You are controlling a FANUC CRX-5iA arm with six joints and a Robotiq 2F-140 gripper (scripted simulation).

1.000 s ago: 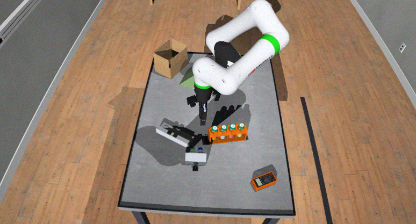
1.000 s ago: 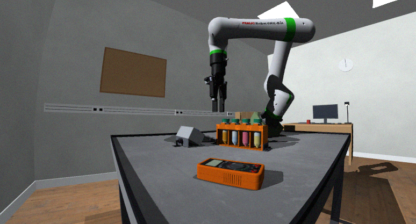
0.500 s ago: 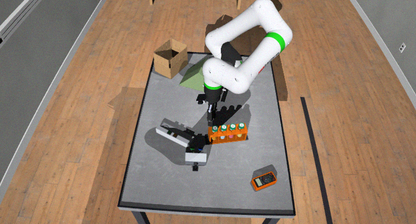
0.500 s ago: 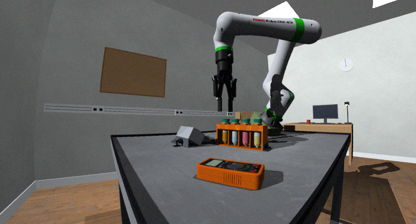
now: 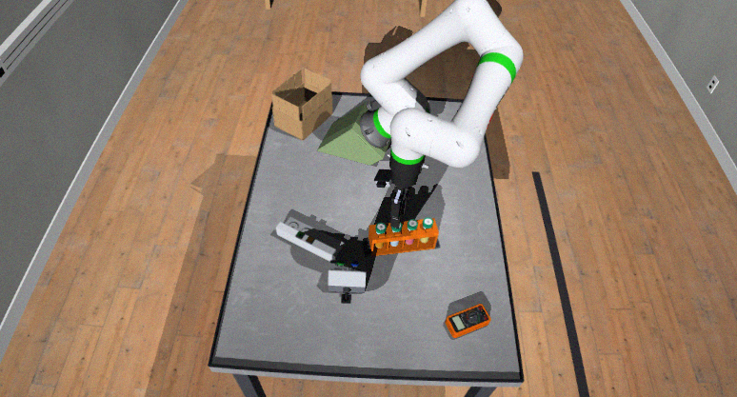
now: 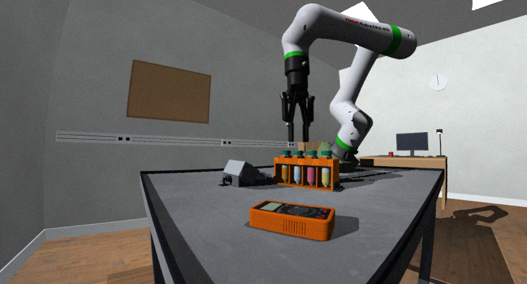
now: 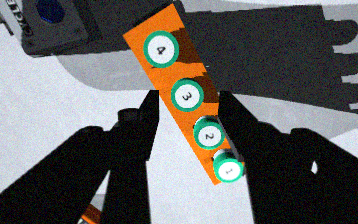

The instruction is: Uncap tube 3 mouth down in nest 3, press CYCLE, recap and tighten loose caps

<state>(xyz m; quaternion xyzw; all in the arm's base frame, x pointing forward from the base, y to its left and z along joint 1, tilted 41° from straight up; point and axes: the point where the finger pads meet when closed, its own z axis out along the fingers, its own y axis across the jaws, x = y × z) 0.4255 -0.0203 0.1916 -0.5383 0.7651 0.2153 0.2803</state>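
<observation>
The orange decapping station (image 5: 403, 235) holds four tubes, each with a green cap on. In the wrist view the caps read 4 (image 7: 160, 49), 3 (image 7: 186, 96), 2 (image 7: 209, 134) and 1 (image 7: 228, 169). My gripper (image 6: 297, 137) points straight down a little above the cap of tube 3 (image 6: 297, 153), apart from it. Its fingers stand partly open with nothing between them. In the wrist view the gripper (image 7: 187, 104) has one fingertip on each side of cap 3. The white cap tray (image 5: 305, 239) lies left of the rack. The key housing (image 5: 346, 278) stands beside it, and its blue key (image 7: 50, 10) shows in the wrist view.
An orange multimeter (image 5: 467, 320) lies near the table's front right. A cardboard box (image 5: 302, 103) and a green wedge-shaped block (image 5: 349, 135) stand at the back, near the arm's base.
</observation>
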